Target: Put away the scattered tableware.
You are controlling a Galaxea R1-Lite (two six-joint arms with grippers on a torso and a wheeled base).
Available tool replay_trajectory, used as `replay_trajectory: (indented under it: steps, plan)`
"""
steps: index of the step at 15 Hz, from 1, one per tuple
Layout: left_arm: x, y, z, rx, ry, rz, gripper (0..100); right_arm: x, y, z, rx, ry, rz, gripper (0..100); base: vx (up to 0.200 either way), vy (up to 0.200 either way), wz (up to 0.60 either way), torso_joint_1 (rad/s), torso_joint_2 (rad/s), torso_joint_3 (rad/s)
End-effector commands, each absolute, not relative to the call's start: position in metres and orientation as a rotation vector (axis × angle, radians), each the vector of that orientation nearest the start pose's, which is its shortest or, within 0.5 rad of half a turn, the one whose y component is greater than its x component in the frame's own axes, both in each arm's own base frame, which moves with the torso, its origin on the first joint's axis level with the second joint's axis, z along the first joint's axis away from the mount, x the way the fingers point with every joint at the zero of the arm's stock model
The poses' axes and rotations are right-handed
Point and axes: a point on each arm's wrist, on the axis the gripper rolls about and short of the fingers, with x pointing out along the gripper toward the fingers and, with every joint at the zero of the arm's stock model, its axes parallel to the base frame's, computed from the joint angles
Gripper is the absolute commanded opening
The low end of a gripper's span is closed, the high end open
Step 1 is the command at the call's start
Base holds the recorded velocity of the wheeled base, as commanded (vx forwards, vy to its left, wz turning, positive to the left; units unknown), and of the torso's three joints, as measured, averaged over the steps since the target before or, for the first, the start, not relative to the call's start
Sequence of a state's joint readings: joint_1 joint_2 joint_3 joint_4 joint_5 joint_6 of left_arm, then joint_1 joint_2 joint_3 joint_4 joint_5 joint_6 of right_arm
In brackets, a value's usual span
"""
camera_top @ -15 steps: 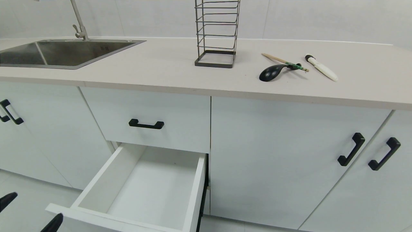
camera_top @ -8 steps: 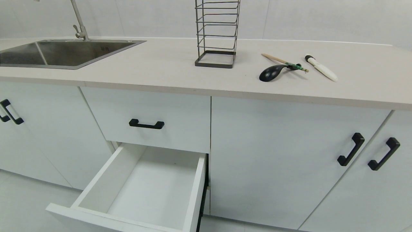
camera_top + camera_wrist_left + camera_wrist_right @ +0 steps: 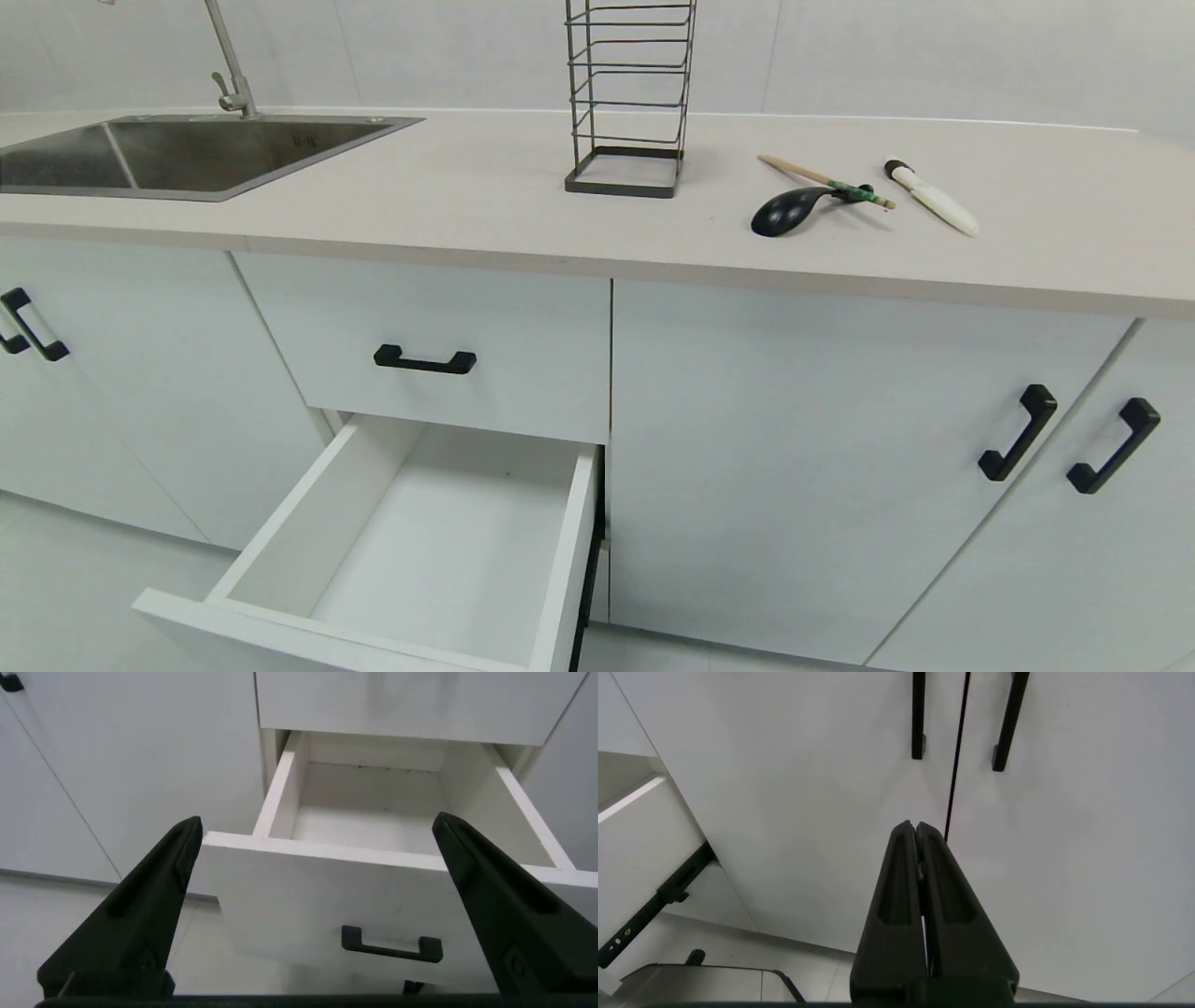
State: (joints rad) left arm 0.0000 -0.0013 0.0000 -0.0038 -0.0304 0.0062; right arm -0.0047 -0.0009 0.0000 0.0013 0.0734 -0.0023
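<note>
Risks dragging the chopsticks (image 3: pixel 826 179) along when lifting the black spoon (image 3: pixel 789 210), handle lying against them (both beside the white knife (image 3: pixel 934 197), far right on the counter (image 3: pixel 467 205), well apart from the open drawer (image 3: pixel 560 551)); left gripper (image 3: pixel 318 826) fingers spread wide, right gripper (image 3: pixel 918 831) fingers pressed shut, empty.

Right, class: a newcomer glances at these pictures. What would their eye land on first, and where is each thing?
The drawer stands pulled out and empty below the counter, under a shut one. At the counter's right lie a black spoon, chopsticks and a white utensil, close together. A tall wire rack stands mid-counter.
</note>
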Motion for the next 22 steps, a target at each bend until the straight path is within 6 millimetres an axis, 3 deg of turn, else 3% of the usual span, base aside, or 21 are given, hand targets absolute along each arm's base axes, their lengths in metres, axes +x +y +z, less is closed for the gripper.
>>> replay_trajectory:
  steps: [1,10,13,16,22]
  plan:
    - [-0.0228,-0.0006,0.076,0.014,-0.005,-0.028,100,-0.0229,0.0018,0.0753,-0.003,0.001,0.067,0,0.0,0.0,0.0,0.0,0.0,0.0]
    - [-0.0228,-0.0006,0.076,0.003,-0.005,-0.025,100,-0.0229,0.0018,0.0753,-0.003,0.001,0.069,0,0.0,-0.178,0.0,0.002,0.0,0.001]
    - [-0.0228,-0.0006,0.0758,0.003,-0.003,-0.025,100,-0.0229,0.0018,0.0753,-0.003,0.001,0.069,0,0.0,0.0,0.0,0.0,0.0,0.0]
    - [-0.0228,-0.0006,0.076,0.003,-0.005,-0.025,100,-0.0229,0.0018,0.0753,-0.001,0.001,0.069,0,0.0,0.0,0.6,-0.001,0.0,0.002]
    - [-0.0228,-0.0005,0.076,0.003,-0.005,-0.023,100,-0.0228,0.0013,0.0753,-0.003,0.001,0.051,0,0.0,0.0,0.0,0.0,0.0,0.0]
